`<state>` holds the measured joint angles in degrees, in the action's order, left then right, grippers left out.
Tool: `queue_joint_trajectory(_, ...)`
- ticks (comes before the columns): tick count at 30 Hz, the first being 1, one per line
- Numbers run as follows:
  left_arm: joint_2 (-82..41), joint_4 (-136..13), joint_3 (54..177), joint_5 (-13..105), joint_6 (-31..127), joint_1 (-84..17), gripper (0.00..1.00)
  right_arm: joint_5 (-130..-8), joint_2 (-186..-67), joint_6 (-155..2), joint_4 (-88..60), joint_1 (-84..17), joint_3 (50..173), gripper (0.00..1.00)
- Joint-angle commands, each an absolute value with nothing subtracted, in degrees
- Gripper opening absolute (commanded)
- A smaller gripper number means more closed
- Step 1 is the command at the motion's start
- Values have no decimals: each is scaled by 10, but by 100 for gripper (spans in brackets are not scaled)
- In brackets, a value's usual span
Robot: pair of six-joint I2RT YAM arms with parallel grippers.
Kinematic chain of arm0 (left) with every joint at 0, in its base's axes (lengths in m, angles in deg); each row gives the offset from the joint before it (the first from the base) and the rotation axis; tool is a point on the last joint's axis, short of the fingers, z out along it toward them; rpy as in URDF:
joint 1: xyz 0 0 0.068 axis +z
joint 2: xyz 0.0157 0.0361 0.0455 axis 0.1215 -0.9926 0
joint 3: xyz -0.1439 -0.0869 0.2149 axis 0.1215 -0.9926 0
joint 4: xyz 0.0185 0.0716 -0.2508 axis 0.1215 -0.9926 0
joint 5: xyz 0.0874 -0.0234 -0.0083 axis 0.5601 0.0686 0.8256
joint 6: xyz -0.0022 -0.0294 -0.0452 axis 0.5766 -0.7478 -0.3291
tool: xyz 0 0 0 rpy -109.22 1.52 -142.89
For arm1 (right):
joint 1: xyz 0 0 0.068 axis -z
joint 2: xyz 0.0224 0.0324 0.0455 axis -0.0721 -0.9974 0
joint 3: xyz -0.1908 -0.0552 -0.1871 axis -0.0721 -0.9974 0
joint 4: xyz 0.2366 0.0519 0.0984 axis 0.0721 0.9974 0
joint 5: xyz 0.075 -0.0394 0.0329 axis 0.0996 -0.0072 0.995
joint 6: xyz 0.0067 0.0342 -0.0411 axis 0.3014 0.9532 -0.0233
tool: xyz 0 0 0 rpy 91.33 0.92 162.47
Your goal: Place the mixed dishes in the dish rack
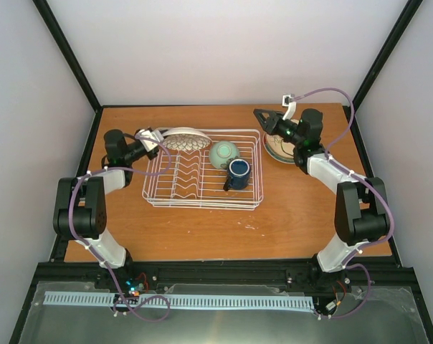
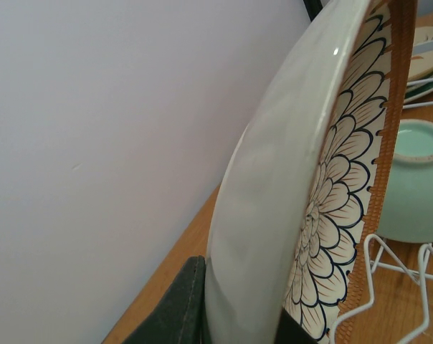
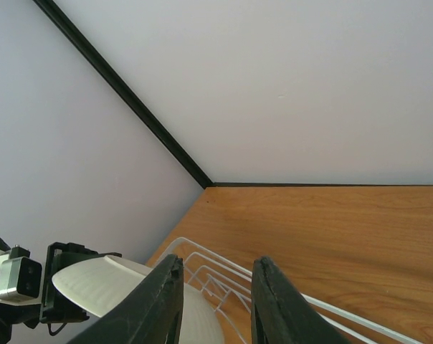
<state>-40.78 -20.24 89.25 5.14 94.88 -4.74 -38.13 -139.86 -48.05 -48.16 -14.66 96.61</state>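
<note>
Top external: left gripper (image 1: 152, 138) is grasping plate (image 1: 187, 139) above rack (image 1: 202, 195).
Right wrist: right gripper (image 3: 215, 290) is hanging released.

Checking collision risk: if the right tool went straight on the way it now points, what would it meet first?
The way looks free. Ahead of the right tool lies only table beyond the dish rack's far corner, then the back wall. Depth is unclear.
</note>
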Motion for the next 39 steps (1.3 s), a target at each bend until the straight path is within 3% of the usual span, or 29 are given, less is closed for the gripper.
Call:
queue_joint_trajectory(1,-401,-176,901,49,975,-48,1,-380,-1407,-478,-498,-145,969,25)
queue_joint_trajectory(8,-426,-212,909,53,986,-54,3,-379,-1413,-474,-502,-145,969,25)
queue_joint_trajectory(20,-432,-271,938,77,1000,-59,23,-379,-1420,-472,-508,-145,970,25)
queue_joint_trajectory(39,-378,-233,960,101,897,-59,41,-422,-1424,-495,-478,-141,965,25)
